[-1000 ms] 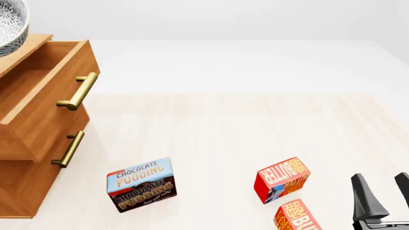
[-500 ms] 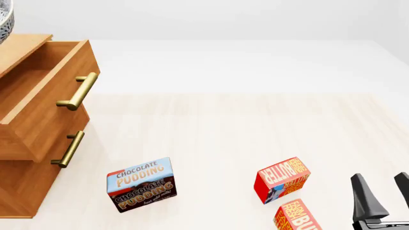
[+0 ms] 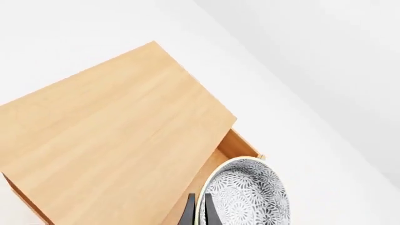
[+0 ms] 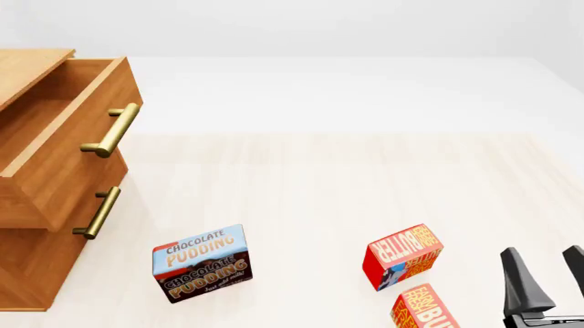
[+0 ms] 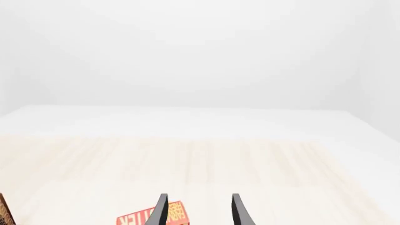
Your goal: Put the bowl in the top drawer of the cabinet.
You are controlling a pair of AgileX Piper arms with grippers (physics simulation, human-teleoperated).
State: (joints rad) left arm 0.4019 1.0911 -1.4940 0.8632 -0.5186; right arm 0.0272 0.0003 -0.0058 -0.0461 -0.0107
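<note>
In the left wrist view, the white bowl (image 3: 250,197) with its dark floral pattern hangs tilted on edge, and my left gripper (image 3: 199,213) is shut on its rim. Behind it are the cabinet (image 3: 112,140) top and a corner of the pulled-out top drawer (image 3: 236,146). The front view shows the cabinet (image 4: 27,273) at the far left with the top drawer (image 4: 64,137) open and its brass handle (image 4: 111,130) facing right. Neither the bowl nor the left gripper appears there. At the near right, my right gripper (image 4: 542,254) stands open with nothing in it, as the right wrist view (image 5: 199,197) also shows.
The lower drawer's handle (image 4: 98,212) sits under the open drawer. A chocolate pudding box (image 4: 201,262) stands in front of the cabinet. Two red butter boxes (image 4: 403,255) (image 4: 425,309) lie close to the left of my right gripper.
The bowl has slid left out of the front view's top left corner. The right gripper, the boxes and the open drawer have not moved.
</note>
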